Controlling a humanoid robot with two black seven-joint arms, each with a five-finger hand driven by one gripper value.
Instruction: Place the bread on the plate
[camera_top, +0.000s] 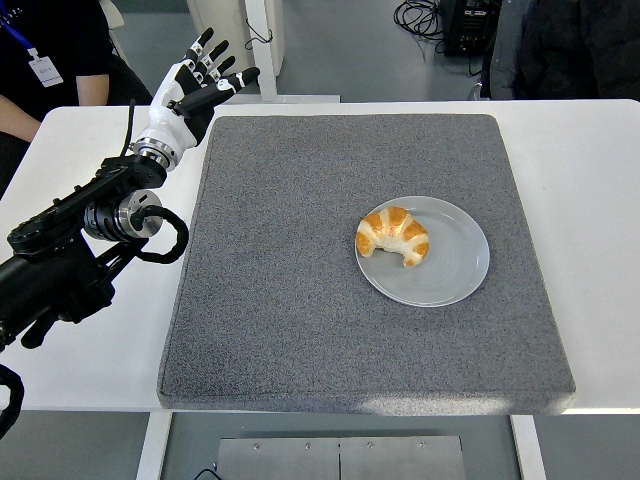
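The left hand (195, 82) hovers over the far left corner of the table, just off the far left corner of the grey mat (300, 300), with its white and black fingers (236, 80) spread apart and holding nothing. Its black arm (80, 250) runs back from the wrist toward the near left, crossing the bare white table (90, 340) beside the mat's left edge, with a loop of black cable hanging at the forearm joint. The mat covers most of the table's middle. On its right half sits a pale grey round plate (450, 270), and the bread (393, 236), a golden croissant with pale stripes, lies on the left part of that plate, its curved ends pointing toward the near side. The bread is well apart from the hand, with the open stretch of mat between them. At the far left, behind the table's edge, a person (40, 50) in dark clothing with a lanyard badge is partly visible.
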